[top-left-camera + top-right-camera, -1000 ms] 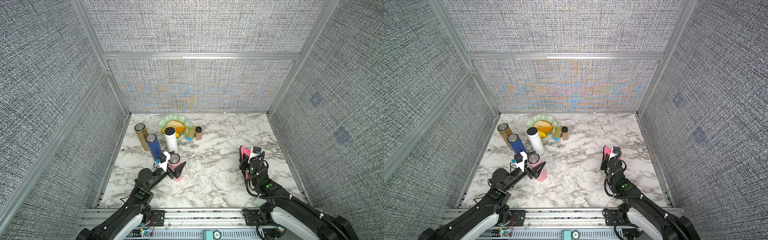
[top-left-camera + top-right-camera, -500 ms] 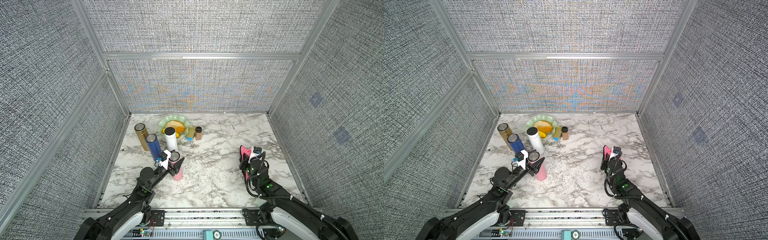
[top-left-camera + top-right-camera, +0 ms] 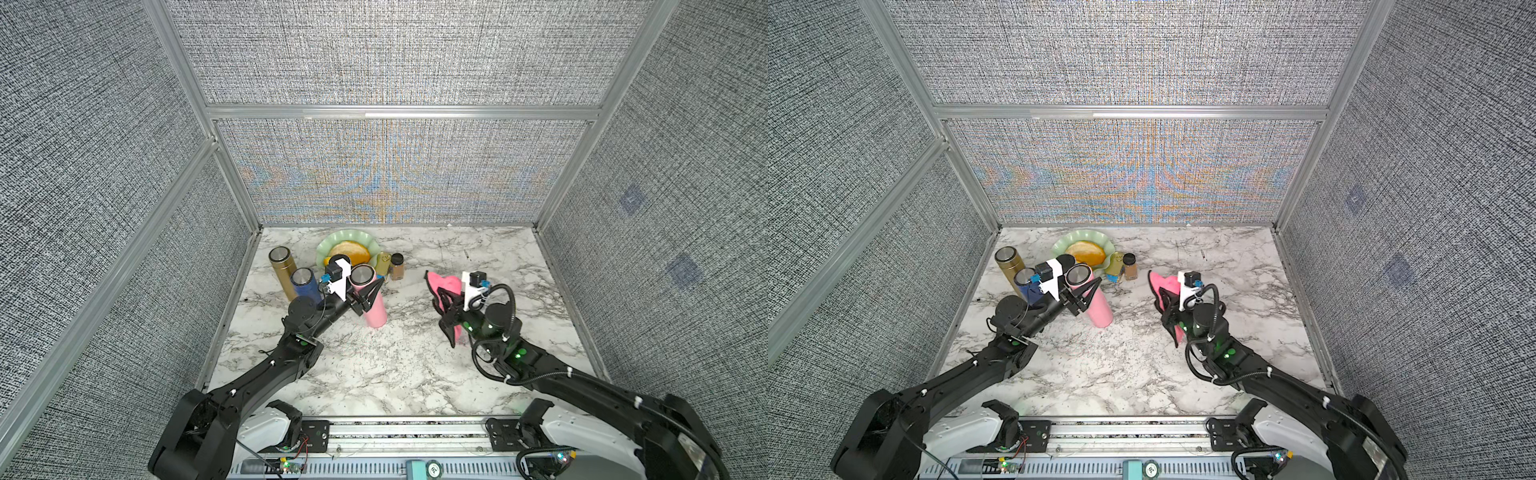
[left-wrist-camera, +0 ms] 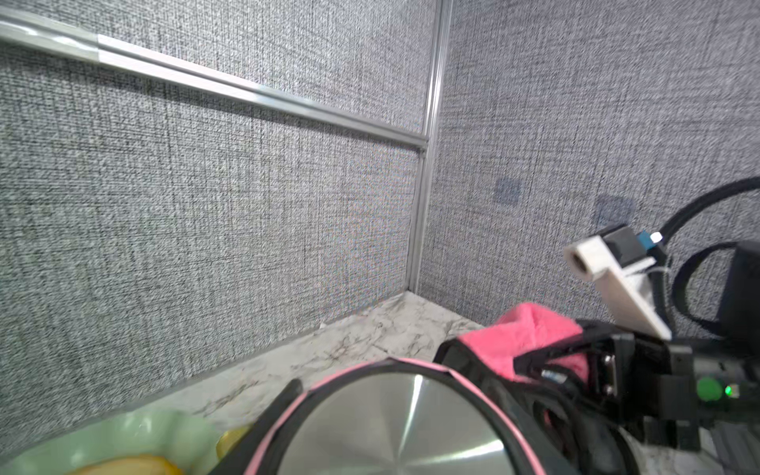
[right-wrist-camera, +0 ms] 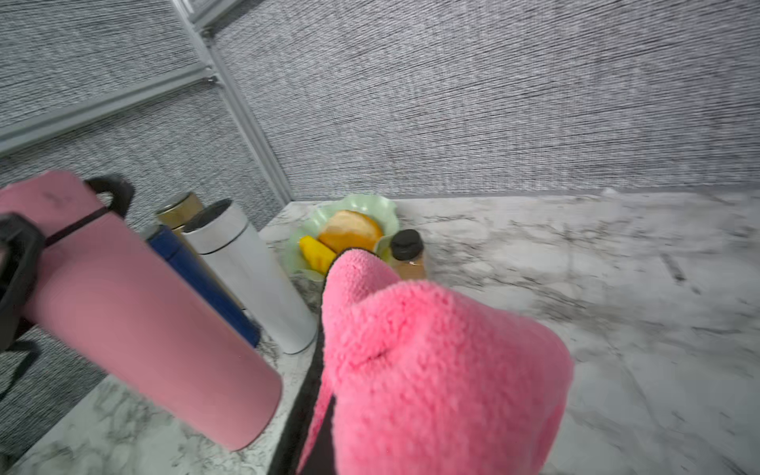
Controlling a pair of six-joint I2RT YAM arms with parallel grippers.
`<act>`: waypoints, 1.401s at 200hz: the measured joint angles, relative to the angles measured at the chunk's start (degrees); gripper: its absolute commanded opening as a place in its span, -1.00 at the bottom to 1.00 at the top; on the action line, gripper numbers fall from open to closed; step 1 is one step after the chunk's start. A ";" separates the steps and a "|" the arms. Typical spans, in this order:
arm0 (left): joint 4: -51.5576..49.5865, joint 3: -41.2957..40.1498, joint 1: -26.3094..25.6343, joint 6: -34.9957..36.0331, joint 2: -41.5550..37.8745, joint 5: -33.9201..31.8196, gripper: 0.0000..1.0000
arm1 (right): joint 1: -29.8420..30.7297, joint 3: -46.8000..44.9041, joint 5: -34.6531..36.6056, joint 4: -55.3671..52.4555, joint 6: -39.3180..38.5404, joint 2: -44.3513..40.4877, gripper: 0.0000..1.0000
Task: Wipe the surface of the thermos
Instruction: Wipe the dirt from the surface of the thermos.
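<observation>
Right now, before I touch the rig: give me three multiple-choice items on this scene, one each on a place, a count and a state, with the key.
1. Where is the pink cloth?
A. on the green plate
B. in the right jaws
C. flat on the table

2. How many thermoses are in the scene?
A. two
B. three
C. four

3. How do the left jaws stand?
A. open, apart from everything
B. shut on nothing
C. shut on the pink thermos

Key:
1 B: the cloth bunches out of the right jaws in the right wrist view.
2 C: there are a gold thermos, a blue thermos, a white thermos and the pink one.
3 C: the left jaws clamp its body near the top in both top views.
</observation>
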 measured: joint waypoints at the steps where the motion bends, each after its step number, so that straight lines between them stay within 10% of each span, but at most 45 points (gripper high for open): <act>1: 0.09 0.13 0.00 -0.11 0.11 0.02 -0.71 | 0.11 0.02 -0.07 0.28 0.00 0.31 -1.00; 61: 2.62 4.07 -0.02 -6.45 5.95 3.85 -0.66 | 6.25 -5.99 -2.40 28.09 -1.77 24.90 -1.00; 280: 2.03 5.66 -4.13 -1.31 6.95 4.66 -0.88 | 17.79 1.77 8.87 30.86 -16.50 17.79 -1.00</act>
